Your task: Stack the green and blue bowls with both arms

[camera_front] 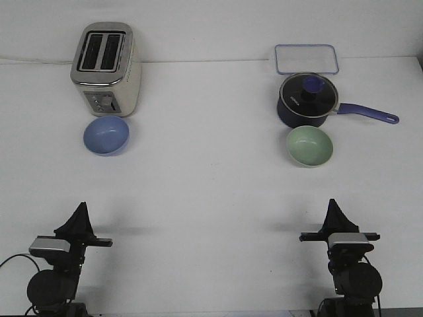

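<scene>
Lower left: left gripper (80, 210), fingers together in a point, clenched on nothing; arm base cut off by the frame edge. Lower right: right gripper (332, 207), likewise pinched closed and empty. Both well short of the bowls.

Mid-left: blue bowl (106, 135), upright, just in front of the toaster (106, 68). Mid-right: green bowl (308, 145), upright, just in front of the saucepan (307, 100); touching or not, can't tell. Upper right: clear lid or tray (307, 59), which one unclear, behind the saucepan.
</scene>
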Controlling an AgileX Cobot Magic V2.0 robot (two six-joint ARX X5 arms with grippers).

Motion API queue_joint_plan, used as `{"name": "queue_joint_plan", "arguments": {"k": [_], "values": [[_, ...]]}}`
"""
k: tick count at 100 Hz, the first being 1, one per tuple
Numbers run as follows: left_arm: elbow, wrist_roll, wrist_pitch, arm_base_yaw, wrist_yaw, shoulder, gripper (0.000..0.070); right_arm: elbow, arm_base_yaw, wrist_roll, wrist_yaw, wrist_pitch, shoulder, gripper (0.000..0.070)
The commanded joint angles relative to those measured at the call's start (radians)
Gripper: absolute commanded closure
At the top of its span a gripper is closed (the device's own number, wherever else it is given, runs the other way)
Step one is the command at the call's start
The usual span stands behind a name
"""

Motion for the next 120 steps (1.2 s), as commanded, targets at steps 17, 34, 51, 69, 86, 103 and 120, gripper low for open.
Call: {"name": "queue_joint_plan", "arguments": {"k": [17, 34, 51, 69, 86, 103, 120], "values": [[-0.020, 0.005, 0.011, 0.001, -0.005, -0.002, 0.0689, -0.002, -0.001, 0.013, 0.000, 0.011, -0.001, 0.0700], [-0.020, 0.005, 0.011, 0.001, -0.005, -0.002, 0.0689, 0.001, -0.001, 0.013, 0.000, 0.011, -0.001, 0.0700], [-0.020, 0.005, 0.011, 0.001, -0.005, -0.002, 0.0689, 0.030, 0.000, 0.013, 0.000, 0.008, 0.000, 0.0700], [-0.020, 0.004, 0.011, 0.001, -0.005, -0.002, 0.0689, 0.116, 0.000, 0.013, 0.000, -0.069, 0.000, 0.0700], [-0.020, 0.005, 0.011, 0.001, -0.005, -0.002, 0.0689, 0.224, 0.000, 0.013, 0.001, -0.188, 0.039, 0.0700], [-0.020, 0.005, 0.011, 0.001, -0.005, -0.002, 0.0689, 0.373, 0.000, 0.013, 0.000, -0.319, 0.161, 0.0700], [-0.020, 0.005, 0.011, 0.001, -0.005, -0.002, 0.0689, 0.575, 0.000, 0.013, 0.001, -0.517, 0.328, 0.0700]]}}
